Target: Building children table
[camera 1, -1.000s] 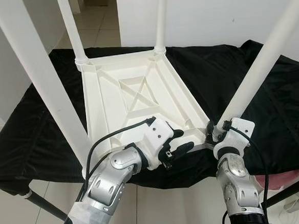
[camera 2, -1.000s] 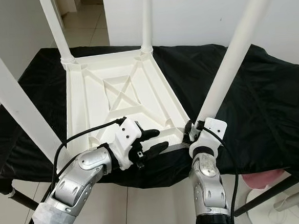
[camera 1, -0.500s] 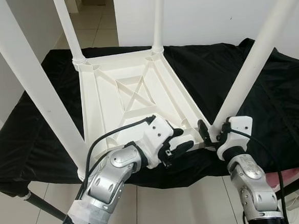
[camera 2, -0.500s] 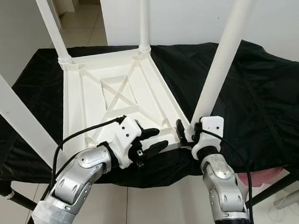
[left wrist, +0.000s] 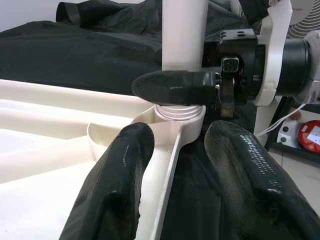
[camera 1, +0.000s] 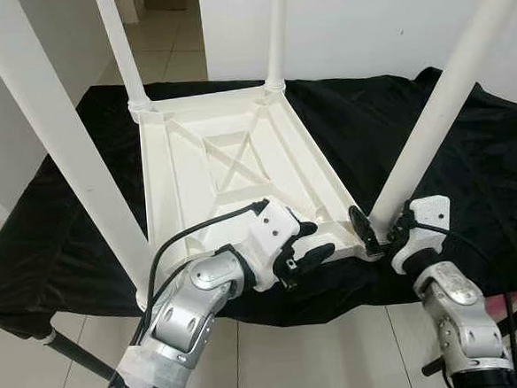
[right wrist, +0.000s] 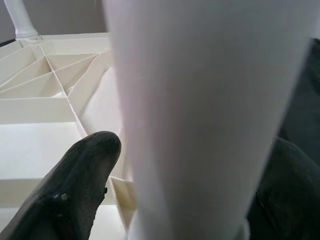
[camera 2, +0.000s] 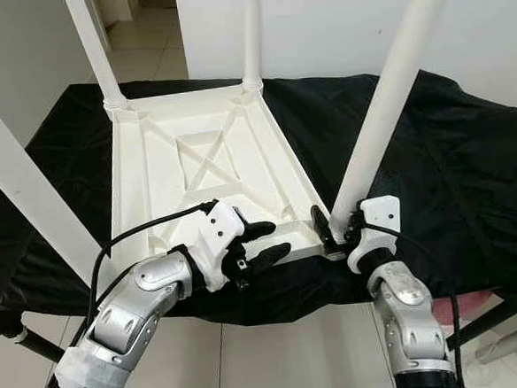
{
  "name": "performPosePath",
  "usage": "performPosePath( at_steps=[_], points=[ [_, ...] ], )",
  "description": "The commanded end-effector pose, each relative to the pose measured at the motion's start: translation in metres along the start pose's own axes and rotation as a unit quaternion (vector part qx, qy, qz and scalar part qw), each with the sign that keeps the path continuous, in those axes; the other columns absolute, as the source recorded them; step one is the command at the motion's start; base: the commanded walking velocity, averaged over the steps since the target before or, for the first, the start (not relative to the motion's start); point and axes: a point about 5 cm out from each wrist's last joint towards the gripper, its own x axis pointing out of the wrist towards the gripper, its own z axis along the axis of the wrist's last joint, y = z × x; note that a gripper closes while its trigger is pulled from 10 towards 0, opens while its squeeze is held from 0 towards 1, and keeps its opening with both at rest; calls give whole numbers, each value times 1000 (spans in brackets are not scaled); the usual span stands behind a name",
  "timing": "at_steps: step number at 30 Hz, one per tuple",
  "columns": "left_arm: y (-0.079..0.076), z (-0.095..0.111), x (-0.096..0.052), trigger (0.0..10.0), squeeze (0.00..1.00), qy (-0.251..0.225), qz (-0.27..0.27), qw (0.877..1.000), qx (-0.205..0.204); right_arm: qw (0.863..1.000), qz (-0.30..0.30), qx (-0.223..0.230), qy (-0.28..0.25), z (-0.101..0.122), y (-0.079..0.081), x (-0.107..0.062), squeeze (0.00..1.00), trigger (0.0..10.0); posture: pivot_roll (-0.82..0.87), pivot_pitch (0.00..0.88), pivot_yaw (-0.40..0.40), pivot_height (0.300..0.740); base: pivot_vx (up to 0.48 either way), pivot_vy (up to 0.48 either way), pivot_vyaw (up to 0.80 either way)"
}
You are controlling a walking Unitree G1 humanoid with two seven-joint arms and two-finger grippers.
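**Upturned children's table, right gripper at its near leg**

A black cloth (camera 1: 432, 137) covers a work surface, and on it lies the white plastic table top (camera 1: 230, 174), underside up, its ribs and crossed bracing showing. Four white legs stand up from its corners: the near left leg (camera 1: 64, 141), the far left leg (camera 1: 120, 48), the far right leg (camera 1: 274, 33) and the near right leg (camera 1: 443, 110).

The right gripper (camera 1: 378, 230) sits at the base of the near right leg, one black finger on each side of it; the right wrist view has the leg between the two fingers (right wrist: 75, 185), so they stand open around it just above its socket (left wrist: 179, 112).

The left gripper (camera 1: 308, 244) rests at the near edge of the table top, just beside that corner. Its fingers (left wrist: 117, 185) are spread apart and grasp nothing, the rim of the table top running between them.
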Motion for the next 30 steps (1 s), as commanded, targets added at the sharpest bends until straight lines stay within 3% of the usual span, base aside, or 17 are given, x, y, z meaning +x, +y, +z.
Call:
performPosePath(
  at_steps=[1, 7, 11, 17, 23, 30],
  points=[
    [0, 2, 0, 10000, 0, -2, -8, 1000, 1, 999, -13, 34, 12, 0, 1, 1, 0, 10000, -89, 0, -2, 740, 0, 0, 0],
    [1, 3, 1, 10000, 0, -2, -9, 1000, 2, 998, -30, 46, 17, 3, 0, 1, 0, 10000, -94, 0, 2, 740, 0, 0, 0],
    [2, 3, 1, 10000, 0, -3, -9, 1000, 4, 998, -61, 10, -4, 2, -2, 2, 0, 10000, -95, 0, 3, 740, 0, 0, 0],
    [1, 3, 1, 10000, 0, -4, -9, 1000, 3, 999, -36, 20, 23, -3, 2, 2, 0, 10000, -93, 0, -7, 740, 0, 0, 0],
    [0, 4, 1, 10000, 0, -6, -6, 1000, 1, 999, -2, -17, 37, -1, 1, 1, 0, 10000, -92, 0, -10, 740, 0, 0, 0],
    [1, 4, 1, 10000, 0, -8, -5, 1000, -2, 999, 5, -14, 50, -3, -1, 0, 0, 10000, -92, 0, -13, 740, 0, 0, 0]
  ],
)
